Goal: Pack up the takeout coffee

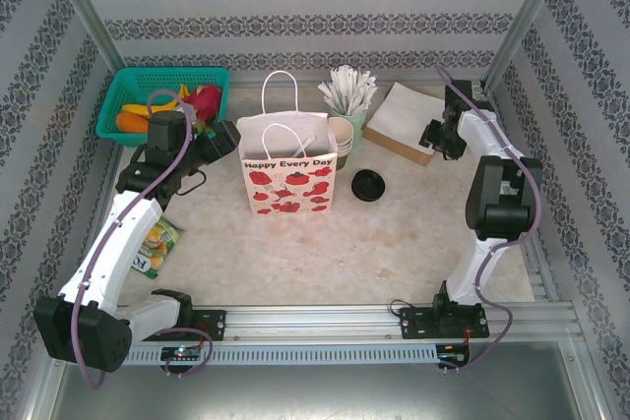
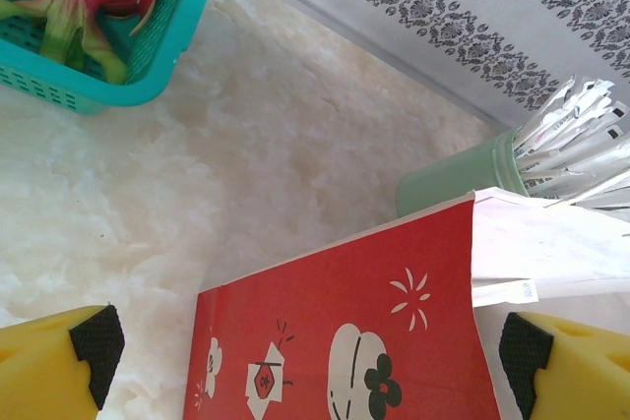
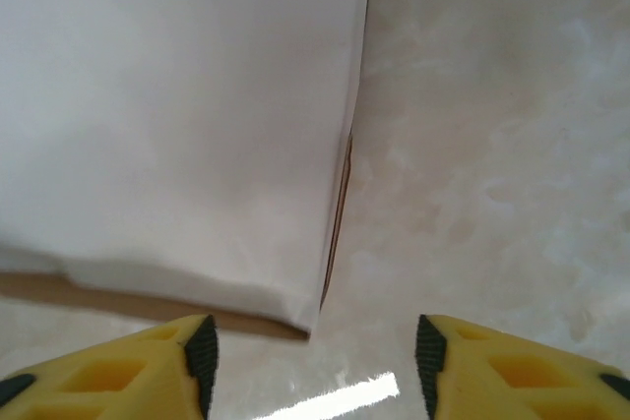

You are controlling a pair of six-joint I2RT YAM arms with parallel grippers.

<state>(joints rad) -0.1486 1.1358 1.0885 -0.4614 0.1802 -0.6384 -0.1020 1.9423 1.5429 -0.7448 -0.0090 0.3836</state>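
— How far along is the packing?

— Barely begun, I'd say. The paper cup, cream rim over a green wall, stands uncovered on the table. It may be the top one of a short stack; I can't tell. Its black lid lies flat at the cup's 5 o'clock, apart from it.

— And the tray?

— At the cup's 3 o'clock a brown piece, probably the tray, lies under white sheets, with no well showing. So capping, seating the cup and bagging all remain.

— What's around the cup?

— The red-and-white bag stands upright just beside it at 8 o'clock, and the cup of straws sits at 12 o'clock.

— The arms?

— The right gripper hangs over the sheets' near corner with its fingers spread and nothing between them. The left gripper faces the bag's red side, also spread wide and holding nothing.
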